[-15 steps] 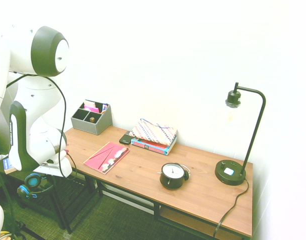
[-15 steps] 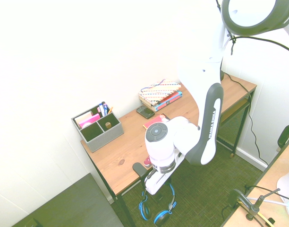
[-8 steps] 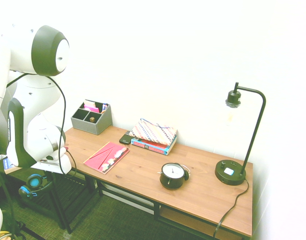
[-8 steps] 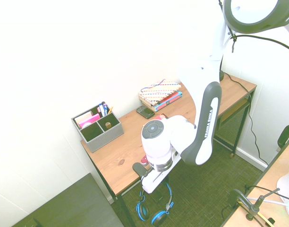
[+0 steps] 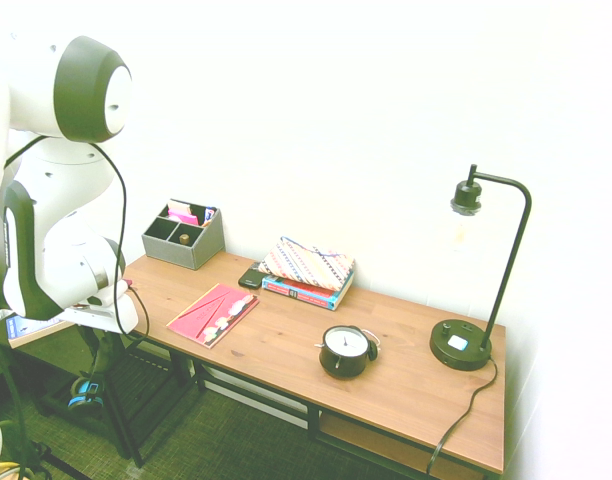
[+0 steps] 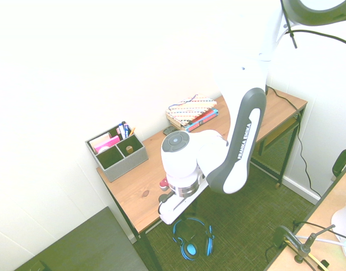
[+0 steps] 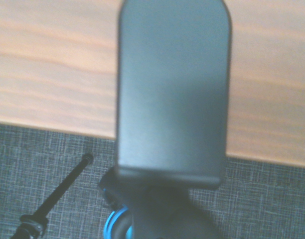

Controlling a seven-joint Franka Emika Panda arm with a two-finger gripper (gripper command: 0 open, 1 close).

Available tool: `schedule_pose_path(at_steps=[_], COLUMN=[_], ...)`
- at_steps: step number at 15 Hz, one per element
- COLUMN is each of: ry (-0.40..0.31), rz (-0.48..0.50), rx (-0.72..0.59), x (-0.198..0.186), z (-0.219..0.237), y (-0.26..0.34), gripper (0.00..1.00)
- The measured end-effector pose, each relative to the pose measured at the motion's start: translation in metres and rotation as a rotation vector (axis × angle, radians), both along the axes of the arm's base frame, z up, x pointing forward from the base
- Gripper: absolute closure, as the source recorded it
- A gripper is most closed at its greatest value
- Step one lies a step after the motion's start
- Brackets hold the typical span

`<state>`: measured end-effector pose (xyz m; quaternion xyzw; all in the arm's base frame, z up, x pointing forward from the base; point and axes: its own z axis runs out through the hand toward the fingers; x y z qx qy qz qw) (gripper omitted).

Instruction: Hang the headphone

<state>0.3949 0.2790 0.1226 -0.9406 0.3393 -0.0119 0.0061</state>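
Blue headphone is seen on green carpet at 5 o'clock from the hand, whose opening cannot be told.

glossy white rounded arm segments, dark grey joint caps and side panels, "franka emika" lettering in white, thin black cable looping alongside the links.

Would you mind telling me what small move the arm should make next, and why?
Probably ease the end effector up and away from the desk. The headphone sits below it and apart from it, and the wrist view shows blue just under the dark clamp, so it looks hung, though I cannot rule out that it lies on the floor.
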Motion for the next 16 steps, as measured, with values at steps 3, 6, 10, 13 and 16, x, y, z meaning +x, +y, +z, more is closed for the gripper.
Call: schedule_pose_path(at_steps=[3,6,10,13,16], ry=[-0.004,0.068,0.091,0.072,0.082], rz=[0.002,0.007,0.032,0.032,-0.023], rx=[0.023,0.004,0.031,0.044,0.056], x=[0.001,0.005,0.056,0.073,0.048], z=[0.024,0.060,0.193,0.298,0.367], y=[0.008,0.000,-0.049,-0.118,-0.215], gripper=[0.00,0.00,0.00,0.00,0.00])
